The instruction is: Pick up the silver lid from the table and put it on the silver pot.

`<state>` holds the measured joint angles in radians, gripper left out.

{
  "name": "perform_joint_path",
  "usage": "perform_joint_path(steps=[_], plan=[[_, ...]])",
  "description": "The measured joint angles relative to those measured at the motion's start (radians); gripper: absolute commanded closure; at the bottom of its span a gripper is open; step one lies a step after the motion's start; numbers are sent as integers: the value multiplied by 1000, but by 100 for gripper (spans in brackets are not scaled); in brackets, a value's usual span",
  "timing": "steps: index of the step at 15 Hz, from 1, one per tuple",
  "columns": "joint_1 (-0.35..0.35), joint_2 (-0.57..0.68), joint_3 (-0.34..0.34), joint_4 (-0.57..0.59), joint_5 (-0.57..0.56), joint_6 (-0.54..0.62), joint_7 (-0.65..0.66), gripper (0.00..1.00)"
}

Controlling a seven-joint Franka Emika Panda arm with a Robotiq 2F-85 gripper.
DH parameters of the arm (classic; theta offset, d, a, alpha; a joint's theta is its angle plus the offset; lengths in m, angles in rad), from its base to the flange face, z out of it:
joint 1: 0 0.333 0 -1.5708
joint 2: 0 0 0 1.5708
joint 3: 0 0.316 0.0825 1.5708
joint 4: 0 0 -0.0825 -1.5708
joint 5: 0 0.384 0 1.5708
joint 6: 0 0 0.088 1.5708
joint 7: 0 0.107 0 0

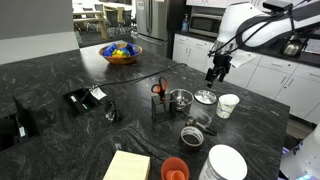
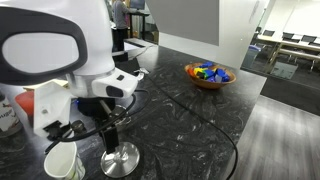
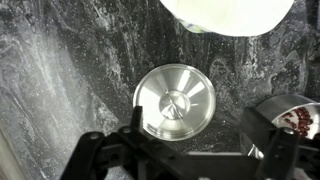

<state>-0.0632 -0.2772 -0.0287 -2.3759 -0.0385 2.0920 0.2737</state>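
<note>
One label-like mark is a white patch on the black box (image 1: 82,98) at the far side of the dark marbled counter (image 1: 60,75), and it is too small to read.

The silver lid (image 1: 205,97) lies flat on the counter between the silver pot (image 1: 181,99) and the white paper cup (image 1: 228,105), just beside both. From the wrist it shows as a shiny disc (image 3: 174,101) with a small knob at its middle. The gripper (image 1: 216,76) hangs over it with its fingers (image 3: 131,122) spread wide, one to each side of the disc and holding nothing. They do not touch the metal.

The pot stands upright with an open mouth, and its inside is too small to make out. A red-handled tool (image 1: 158,90) stands just beside it. Nearer the camera sits a lower metal vessel (image 1: 192,133) with a dark centre. At the right edge of the wrist view a shiny vessel (image 3: 295,115) holds something dark with reddish specks, but which of the metal vessels it is cannot be told.

The orange cup (image 1: 174,168) and the large white tub (image 1: 226,163) stand at the near edge of the counter, with a yellow pad (image 1: 127,166) beside them. Well apart from these, a brown bowl (image 1: 120,53) holds a heap of blue, yellow and red pieces, seen in both exterior views (image 2: 210,73).
</note>
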Motion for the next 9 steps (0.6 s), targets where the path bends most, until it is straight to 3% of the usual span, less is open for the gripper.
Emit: perform_joint_path(steps=[9], plan=[[1,98,0,6,19,34,53,0]])
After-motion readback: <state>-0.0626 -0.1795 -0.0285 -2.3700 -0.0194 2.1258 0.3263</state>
